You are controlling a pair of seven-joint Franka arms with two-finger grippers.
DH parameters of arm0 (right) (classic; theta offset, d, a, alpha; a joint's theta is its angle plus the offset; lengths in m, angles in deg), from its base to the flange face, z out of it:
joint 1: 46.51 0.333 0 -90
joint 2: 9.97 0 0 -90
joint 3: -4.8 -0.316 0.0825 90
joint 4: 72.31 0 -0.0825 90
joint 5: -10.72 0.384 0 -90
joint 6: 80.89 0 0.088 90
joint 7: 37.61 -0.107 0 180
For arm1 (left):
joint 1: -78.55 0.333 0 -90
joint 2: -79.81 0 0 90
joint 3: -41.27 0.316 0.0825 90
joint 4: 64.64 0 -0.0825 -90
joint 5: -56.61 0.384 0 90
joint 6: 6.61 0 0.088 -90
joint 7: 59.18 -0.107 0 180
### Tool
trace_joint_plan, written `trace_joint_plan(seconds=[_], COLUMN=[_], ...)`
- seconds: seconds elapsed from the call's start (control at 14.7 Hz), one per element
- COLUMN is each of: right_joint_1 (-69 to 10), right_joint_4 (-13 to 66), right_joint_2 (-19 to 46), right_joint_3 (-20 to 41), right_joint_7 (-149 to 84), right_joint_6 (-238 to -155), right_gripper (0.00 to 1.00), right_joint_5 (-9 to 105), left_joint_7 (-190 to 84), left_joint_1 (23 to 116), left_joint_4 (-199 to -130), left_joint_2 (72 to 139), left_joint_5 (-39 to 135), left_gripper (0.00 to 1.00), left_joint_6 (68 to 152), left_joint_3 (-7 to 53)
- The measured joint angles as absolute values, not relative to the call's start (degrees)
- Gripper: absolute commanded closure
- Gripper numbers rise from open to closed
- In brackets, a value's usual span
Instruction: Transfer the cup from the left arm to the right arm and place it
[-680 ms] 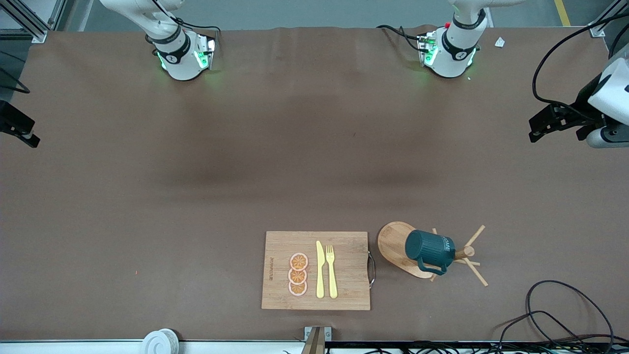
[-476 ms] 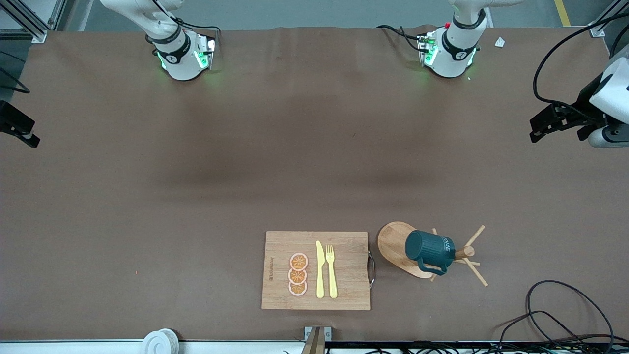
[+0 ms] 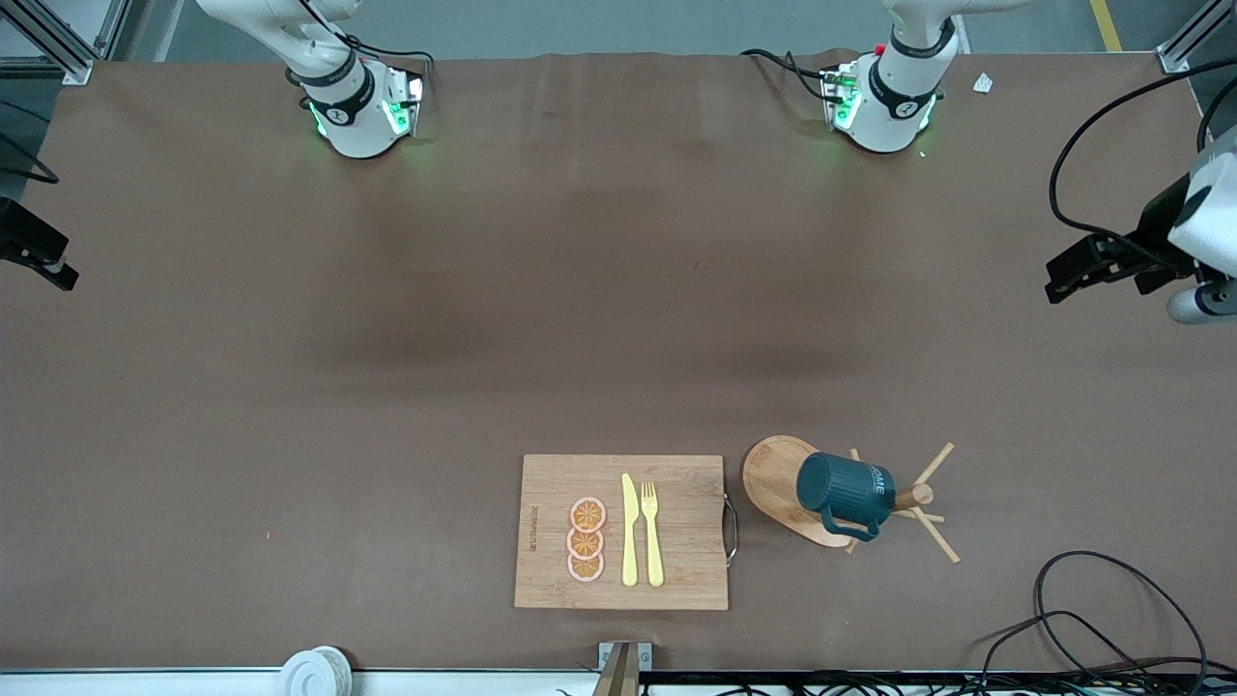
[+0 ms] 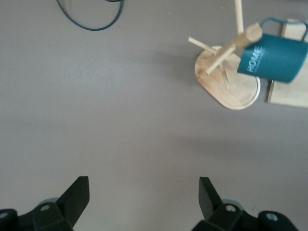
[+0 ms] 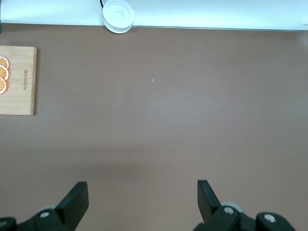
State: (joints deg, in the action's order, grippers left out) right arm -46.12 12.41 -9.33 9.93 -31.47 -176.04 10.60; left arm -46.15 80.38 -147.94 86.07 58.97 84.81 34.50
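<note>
The dark teal ribbed cup (image 3: 839,488) hangs tilted on a peg of a wooden mug rack (image 3: 918,498) with an oval base (image 3: 773,476), beside the cutting board, toward the left arm's end. In the left wrist view the cup (image 4: 274,57) shows white lettering, with the rack (image 4: 230,86) under it. My left gripper (image 3: 1061,278) (image 4: 143,192) is open and empty, high over bare table near that end's edge, well apart from the cup. My right gripper (image 3: 43,263) (image 5: 142,195) is open and empty over bare table at the right arm's end.
A wooden cutting board (image 3: 676,570) (image 5: 21,96) holds three orange slices (image 3: 586,540), a yellow knife (image 3: 629,530) and a fork (image 3: 652,532). Black cables (image 3: 1092,619) lie near the front edge. A white round object (image 3: 314,670) (image 5: 118,14) sits at that edge.
My left gripper has shifted a little lower in the front view. The cup, the rack and the right arm have not moved.
</note>
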Motion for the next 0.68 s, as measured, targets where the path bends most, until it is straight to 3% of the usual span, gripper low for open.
trace_joint_plan(seconds=[0.68], right_joint_1=[-46.12], right_joint_4=[12.4], right_joint_2=[-9.33], right_joint_3=[9.93], right_joint_7=[-31.47], right_joint_6=[-176.04], right_gripper=[0.0], right_joint_5=[10.6], left_joint_7=[-22.68], left_joint_1=[78.69], left_joint_4=[-150.25], left_joint_2=[95.46], left_joint_5=[53.15], left_gripper=[0.0], left_joint_6=[102.44], left_joint_3=[33.37])
